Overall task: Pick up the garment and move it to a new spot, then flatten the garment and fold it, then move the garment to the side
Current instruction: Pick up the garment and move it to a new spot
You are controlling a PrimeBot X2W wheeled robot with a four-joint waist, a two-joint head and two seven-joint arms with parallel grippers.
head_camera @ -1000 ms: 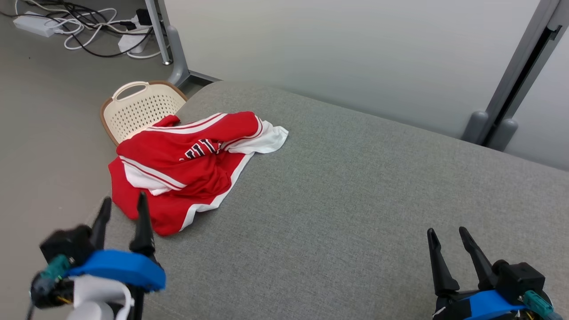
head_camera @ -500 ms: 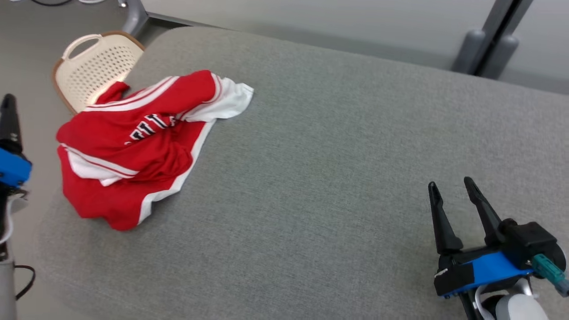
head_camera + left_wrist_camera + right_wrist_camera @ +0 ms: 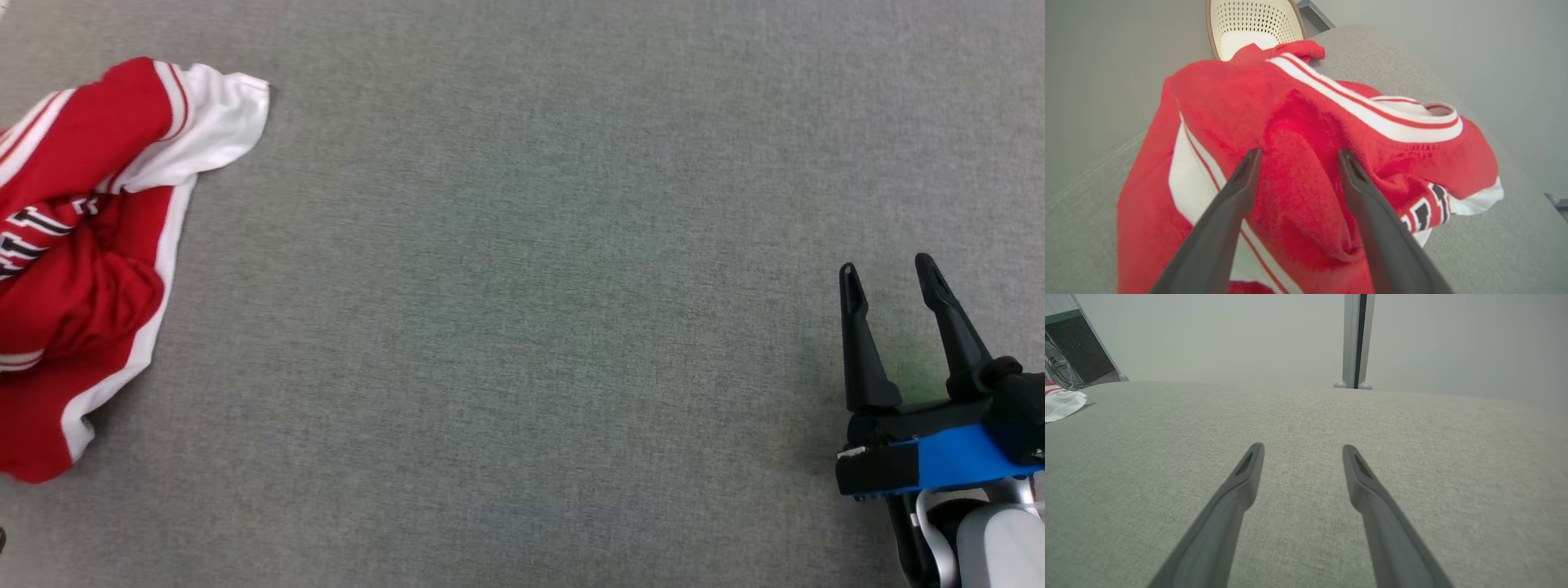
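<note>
The garment [image 3: 82, 245] is a crumpled red jersey with white trim and dark lettering, lying at the left edge of the grey cushion [image 3: 522, 327] in the head view. In the left wrist view the garment [image 3: 1306, 134] sits right under my left gripper [image 3: 1296, 155], whose open fingers straddle a raised red fold. My right gripper [image 3: 886, 273] hovers open over bare cushion at the lower right, far from the garment. The right wrist view shows my right gripper [image 3: 1303, 451] open with nothing between its fingers, and a white corner of the garment [image 3: 1063, 404] at far left.
A cream perforated basket [image 3: 1251, 24] stands on the floor just beyond the garment and the cushion's edge. A grey partition post [image 3: 1355, 339] rises behind the cushion's far edge. Bare grey cushion stretches between the garment and my right gripper.
The head camera has tilted down and right, shifting the garment to the left edge and the basket out of frame. My left gripper has left the head view.
</note>
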